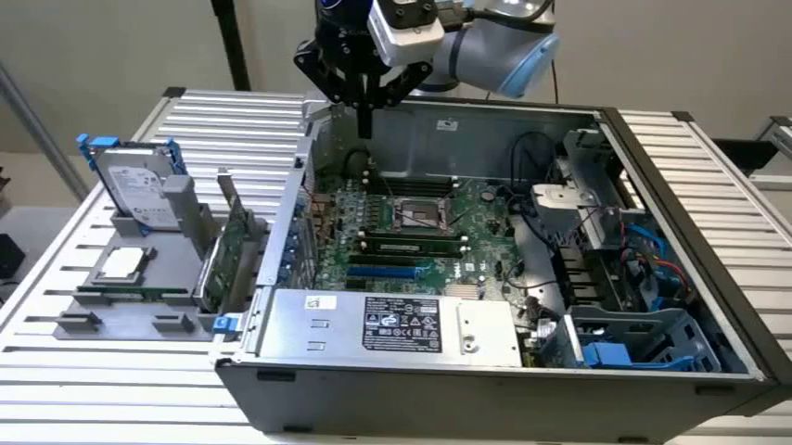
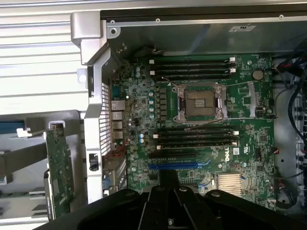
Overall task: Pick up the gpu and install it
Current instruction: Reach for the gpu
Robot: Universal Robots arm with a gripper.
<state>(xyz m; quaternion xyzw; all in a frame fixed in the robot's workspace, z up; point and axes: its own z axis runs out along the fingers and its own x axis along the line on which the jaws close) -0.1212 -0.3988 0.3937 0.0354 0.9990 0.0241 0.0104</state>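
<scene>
hovering over the open case (image 1: pixel 495 408), clutching nothing yet

poised with the gripper (image 1: pixel 366 128) above the motherboard (image 1: pixel 409 232), jaws pressed together on nothing. no pick made: look outside the case, on the exterior view's left, for the gpu (image 1: pixel 236 250), parked on edge in the grey rack (image 1: pixel 118 323) near the hard drive (image 1: pixel 134 190), probably stood upright to offer an edge for pinching. blue slot (image 2: pixel 172 166) left bare.

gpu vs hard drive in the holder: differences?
The gpu is a thin green board; the hard drive is a thicker silver block in a blue frame. The gpu sits next to the case; the hard drive is farther to the exterior view's left. Both stand upright in the gray holder.
</scene>
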